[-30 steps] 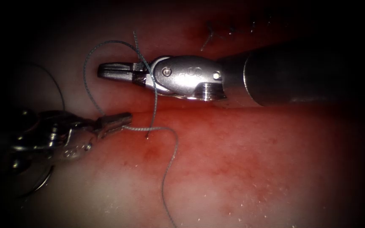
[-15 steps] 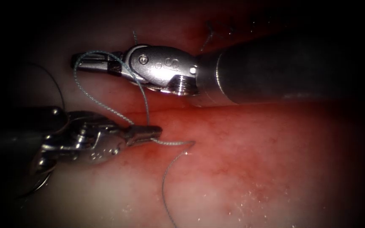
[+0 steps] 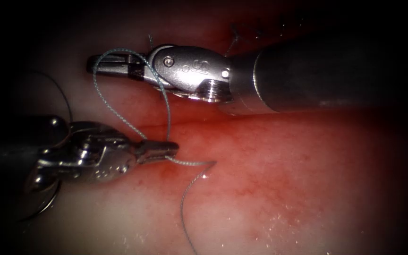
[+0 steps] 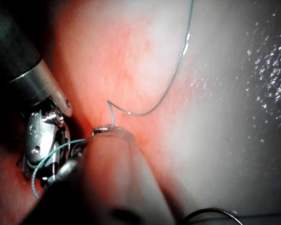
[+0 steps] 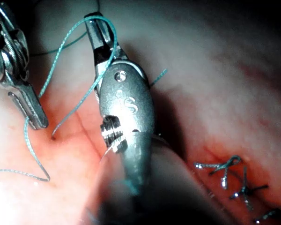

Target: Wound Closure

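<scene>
The thread (image 3: pixel 185 162) is clamped in the closed left tool (image 3: pixel 166 150) at about eight o'clock, apparently to anchor it. Beyond, at eleven o'clock, a loop is draped over the right tool (image 3: pixel 107 63), seemingly closed and empty. Finished stitches (image 5: pixel 227 171) lie farthest, at one o'clock. A curved needle can be made out below the left tool.

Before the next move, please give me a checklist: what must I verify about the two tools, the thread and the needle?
1. Left tool shut on the thread: ok.
2. Thread looped over the right tool, its jaws shut: ok.
3. Right tool grasps something: not ok, it holds nothing.
4. Short thread end lies free beside the right tool: ok.
5. Needle's place, in the tissue or out: cannot tell.
</scene>
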`<state>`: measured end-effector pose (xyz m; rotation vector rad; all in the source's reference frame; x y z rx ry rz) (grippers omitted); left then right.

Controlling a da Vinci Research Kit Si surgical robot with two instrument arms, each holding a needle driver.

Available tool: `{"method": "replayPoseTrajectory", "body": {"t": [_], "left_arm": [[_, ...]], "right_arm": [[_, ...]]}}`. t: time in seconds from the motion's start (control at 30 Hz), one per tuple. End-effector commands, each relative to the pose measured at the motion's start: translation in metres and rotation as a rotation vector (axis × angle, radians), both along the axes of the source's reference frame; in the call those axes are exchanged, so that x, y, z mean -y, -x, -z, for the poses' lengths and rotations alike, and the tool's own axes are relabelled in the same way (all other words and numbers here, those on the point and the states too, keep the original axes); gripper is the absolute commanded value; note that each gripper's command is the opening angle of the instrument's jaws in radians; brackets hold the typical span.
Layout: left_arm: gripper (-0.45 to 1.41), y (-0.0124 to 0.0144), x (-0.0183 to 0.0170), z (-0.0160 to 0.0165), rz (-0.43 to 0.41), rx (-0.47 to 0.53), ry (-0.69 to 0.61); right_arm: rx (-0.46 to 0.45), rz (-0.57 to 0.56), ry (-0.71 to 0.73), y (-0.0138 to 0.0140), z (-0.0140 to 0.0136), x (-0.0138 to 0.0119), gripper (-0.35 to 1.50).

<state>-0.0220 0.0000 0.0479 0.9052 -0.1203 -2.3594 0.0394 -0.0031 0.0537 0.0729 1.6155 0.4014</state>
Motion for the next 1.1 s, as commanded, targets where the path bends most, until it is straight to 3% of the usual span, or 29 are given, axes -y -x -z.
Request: {"method": "replayPoseTrajectory", "body": {"t": [0.03, 0.13, 0.2, 0.3, 0.53, 0.87, 1.1], "left_arm": [[-0.45, 0.0006, -0.0001, -0.0005, 0.006, 0.003, -0.001], [-0.45, -0.0008, -0.0004, -0.0001, 0.015, 0.004, -0.011], [-0.45, -0.0012, -0.0008, -0.0002, 0.014, 0.003, -0.012], [-0.45, -0.0009, -0.0012, -0.0005, 0.018, -0.001, -0.01], [-0.45, -0.0008, -0.0018, -0.001, 0.017, 0.006, -0.014], [-0.45, -0.0021, -0.0027, -0.0008, 0.021, 0.027, -0.025], [-0.45, -0.0015, -0.0034, -0.0012, 0.033, 0.024, -0.029]], "right_arm": [[-0.001, 0.004, 0.001, -0.0005, -0.0007, 0.0001, -0.35], [-0.022, 0.06, -0.036, -0.0005, -0.001, 0.0001, -0.35], [-0.091, 0.118, -0.109, -0.0009, -0.0011, 0.0, -0.35], [-0.162, 0.143, -0.157, -0.0014, -0.0011, -0.0002, -0.35], [-0.218, 0.139, -0.189, -0.0017, -0.001, -0.0004, -0.35], [-0.207, 0.139, -0.2, -0.0007, -0.0011, -0.0003, -0.35], [-0.212, 0.149, -0.2, -0.0009, -0.0007, 0.0, -0.35]]}}
